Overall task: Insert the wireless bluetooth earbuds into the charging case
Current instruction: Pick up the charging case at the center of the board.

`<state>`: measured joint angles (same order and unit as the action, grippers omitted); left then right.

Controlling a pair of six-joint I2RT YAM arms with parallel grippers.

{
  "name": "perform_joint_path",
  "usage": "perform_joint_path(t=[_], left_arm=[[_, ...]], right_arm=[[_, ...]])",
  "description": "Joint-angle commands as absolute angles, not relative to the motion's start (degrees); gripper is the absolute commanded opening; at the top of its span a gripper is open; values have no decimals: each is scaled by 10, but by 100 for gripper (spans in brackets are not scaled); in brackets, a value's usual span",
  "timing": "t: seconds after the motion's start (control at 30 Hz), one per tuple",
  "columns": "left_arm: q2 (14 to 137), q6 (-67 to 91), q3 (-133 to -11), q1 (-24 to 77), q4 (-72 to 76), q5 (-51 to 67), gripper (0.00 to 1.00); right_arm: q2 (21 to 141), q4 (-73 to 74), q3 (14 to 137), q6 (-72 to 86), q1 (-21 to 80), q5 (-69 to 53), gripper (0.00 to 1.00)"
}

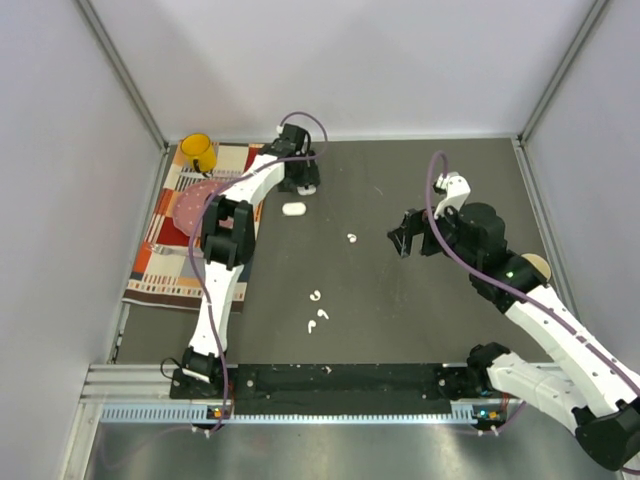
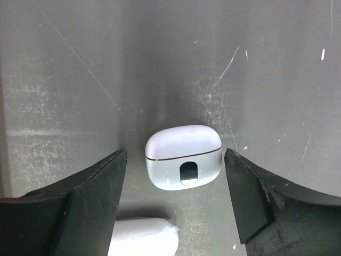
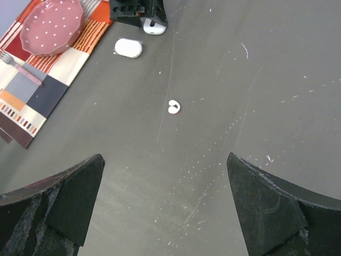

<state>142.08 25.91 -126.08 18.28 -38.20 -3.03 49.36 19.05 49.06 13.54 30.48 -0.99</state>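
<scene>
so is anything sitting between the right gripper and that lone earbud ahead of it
Nothing visible does. Only scratched table surface lies between the open right gripper and the earbud.

The dark grey table (image 1: 420,330) is scuffed and scratched, with a patchwork mat (image 1: 160,270) lying along its left side. A closed white case (image 2: 183,156) stands near the far left, a second case (image 1: 293,208) just beside it. 1 earbud (image 1: 351,238) lies mid-table, well apart from 3 more earbuds (image 1: 316,296) clustered nearer the front.
</scene>
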Motion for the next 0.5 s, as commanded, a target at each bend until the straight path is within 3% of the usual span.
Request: perform_joint_path(t=[0.0,0.17,0.23,0.33,0.47], left_arm=[[1429,246,-1276,189,-394,-40,79],[1415,228,-1266,201,-392,-56,64],[1411,224,-1263,207,-393,-55,50],[1392,213,-1245,218,-388,-72,37],[1344,195,-1219,235,-367,-90,35]], right_arm=[[498,188,497,132,304,-2,99],[504,188,495,134,304,14,99],[502,188,494,135,304,19,99],[497,190,491,141,304,41,99],[490,195,488,156,304,75,99]])
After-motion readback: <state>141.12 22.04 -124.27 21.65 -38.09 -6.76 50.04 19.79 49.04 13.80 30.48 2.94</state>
